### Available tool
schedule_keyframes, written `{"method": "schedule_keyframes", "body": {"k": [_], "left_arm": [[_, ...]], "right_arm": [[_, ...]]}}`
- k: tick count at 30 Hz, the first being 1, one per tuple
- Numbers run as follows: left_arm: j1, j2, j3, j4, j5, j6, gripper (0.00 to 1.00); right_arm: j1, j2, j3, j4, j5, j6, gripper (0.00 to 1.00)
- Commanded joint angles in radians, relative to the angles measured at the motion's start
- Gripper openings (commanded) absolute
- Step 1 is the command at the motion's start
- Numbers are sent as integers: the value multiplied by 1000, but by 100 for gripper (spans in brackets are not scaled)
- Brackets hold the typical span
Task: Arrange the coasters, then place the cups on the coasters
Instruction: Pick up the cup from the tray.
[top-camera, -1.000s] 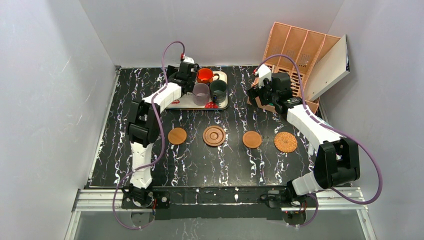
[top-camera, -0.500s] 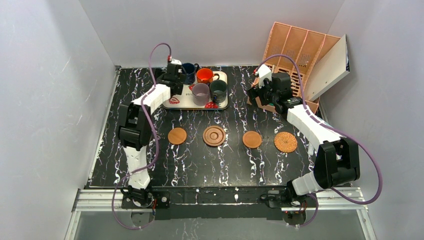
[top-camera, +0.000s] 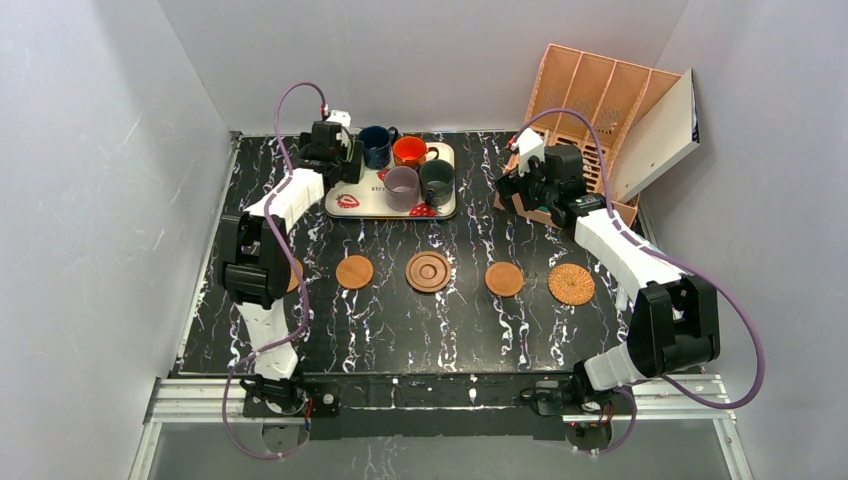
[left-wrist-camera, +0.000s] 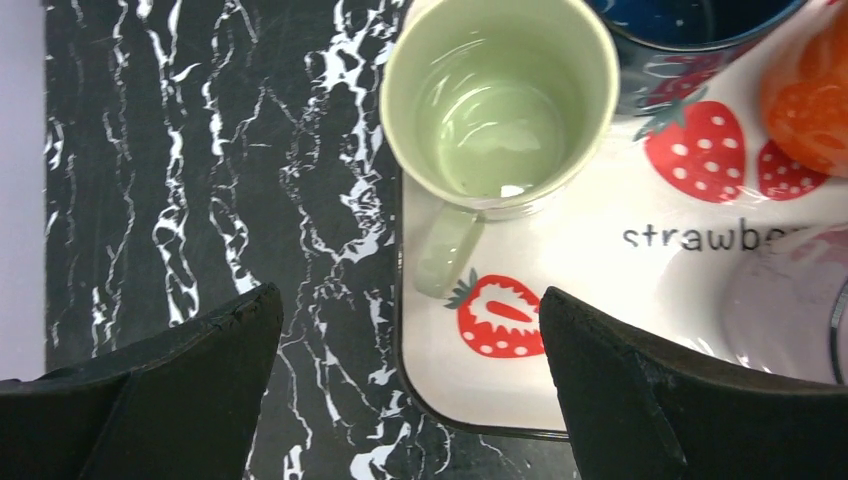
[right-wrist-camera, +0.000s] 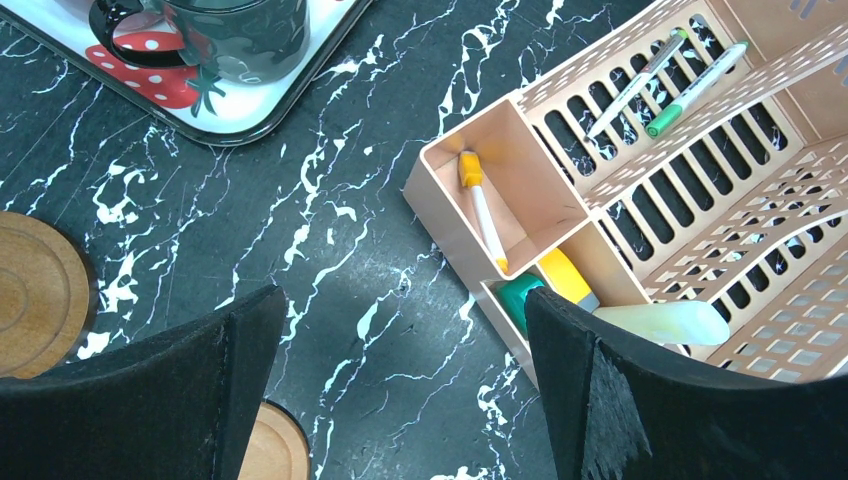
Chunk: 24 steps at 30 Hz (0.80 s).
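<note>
At the bottom of the top view, the two arms stand at the near edge of the black table with white veins (top-camera: 400, 330). A little higher up, five flat round coasters lie in a row: a smooth terracotta coaster (top-camera: 354, 271), a dark brown ringed coaster (top-camera: 428, 271), a second smooth terracotta coaster (top-camera: 504, 278), a woven wicker coaster (top-camera: 571, 284) and one more at the left end. They sit apart, I think so each cup gets its own spot. The left arm hides most of the fifth one.

There is lots of bare table around the row. Higher up, the white strawberry-print tray (top-camera: 440, 213) holds the cups packed close: a mauve-purple cup (top-camera: 402, 187), a dark grey-green cup (top-camera: 437, 181), a navy blue cup (top-camera: 377, 146) and an orange-red cup (top-camera: 410, 151).

The left end effector (left-wrist-camera: 408, 293) hangs wide open and empty over the pale green cup (left-wrist-camera: 500, 100) at the tray's left edge. The navy blue cup is just beside it, so room there is tight.

The right end effector (right-wrist-camera: 402, 298) is also wide open and empty. It hangs over bare table beside the peach plastic slotted rack (right-wrist-camera: 620, 170).
</note>
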Motion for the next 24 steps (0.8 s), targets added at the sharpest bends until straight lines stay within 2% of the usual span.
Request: {"method": "schedule_keyframes", "body": {"k": [1,8,14,24], "left_arm": [[23,-26,7,27,102,-21,98],[73,2,6,69,206,-26,98],[100,45,18,79,284,-28,93],[105,94,26,131,312,-26,84]], "right_arm": [[-9,-23,19,11,-17,0,99],[-8,-24,18,10,-17,0,99],[-9,-22,19,11,-16,0,99],[-10,-20,20,8,-14,-2,99]]}}
